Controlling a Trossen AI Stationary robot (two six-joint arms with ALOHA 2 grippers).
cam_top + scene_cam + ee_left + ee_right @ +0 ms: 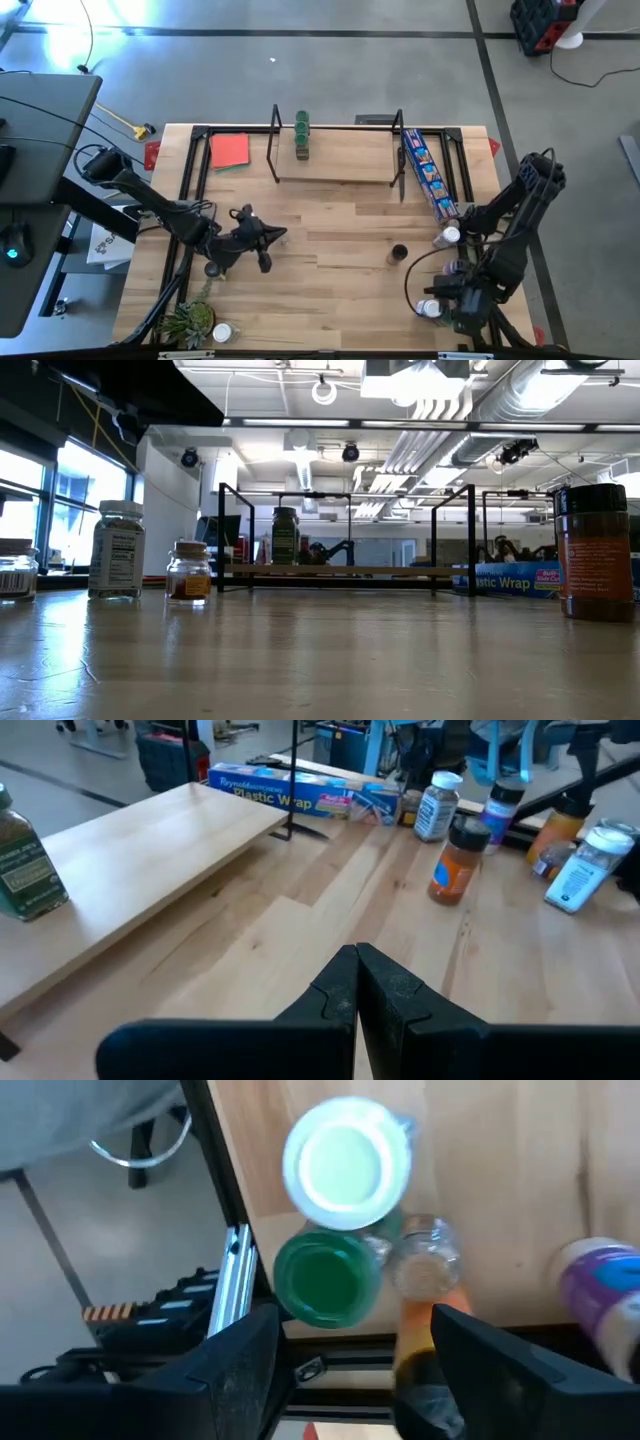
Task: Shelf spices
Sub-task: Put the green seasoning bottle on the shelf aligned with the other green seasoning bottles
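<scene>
Jars (345, 1230) beneath right tool (350, 1355)

The light-wood plank worktop (330, 240) carries, at twelve o'clock, the low wooden shelf (335, 160) with two green-lidded jars (302, 135). A red flat square (230, 150) lies at eleven, a long blue printed packet (430, 175) at two, a black-lidded jar (398, 254) near centre-right, and a small green plant (188, 322) at seven.

Red flat square (229, 150) at table's far-left; blue wrap box (430, 175) far-right; plant (188, 322), probably, near-left.
</scene>
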